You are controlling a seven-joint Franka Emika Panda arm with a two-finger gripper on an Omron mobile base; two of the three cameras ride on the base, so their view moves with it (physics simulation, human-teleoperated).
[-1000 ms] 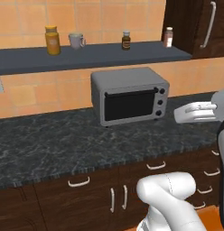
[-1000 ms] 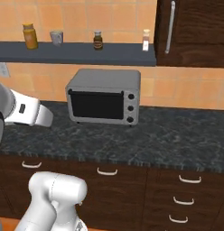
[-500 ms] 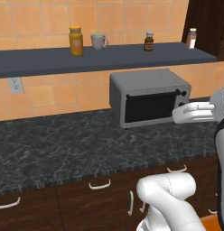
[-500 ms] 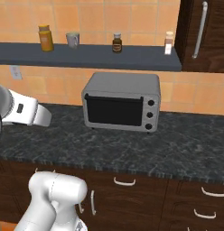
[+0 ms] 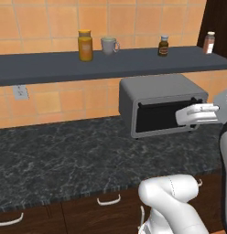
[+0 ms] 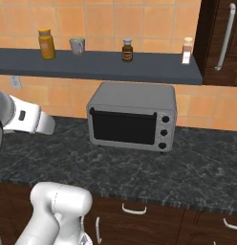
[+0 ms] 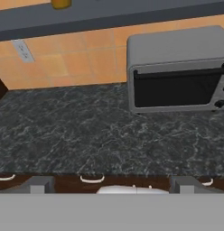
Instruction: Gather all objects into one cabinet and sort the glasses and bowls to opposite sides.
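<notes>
Jaws are spread wide on the gripper (image 7: 112,186), nothing held between them, in front of the dark marble counter (image 7: 86,135). Just beyond, a grey toaster oven (image 6: 132,116) is seen against the tiled wall. Up on the grey shelf (image 6: 91,67), an off-white mug (image 6: 77,46) stands between two jars. The cabinet (image 6: 220,43) is closed, far right.

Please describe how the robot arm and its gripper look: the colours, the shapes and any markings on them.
The arm is glossy white with rounded, tube-like segments and smooth bulging joints. In the right base view one link carries a small dark rectangular mark on its side. No loose cables are visible. The gripper has two small dark grey, blocky finger tips. Finer markings are too small to tell.
</notes>
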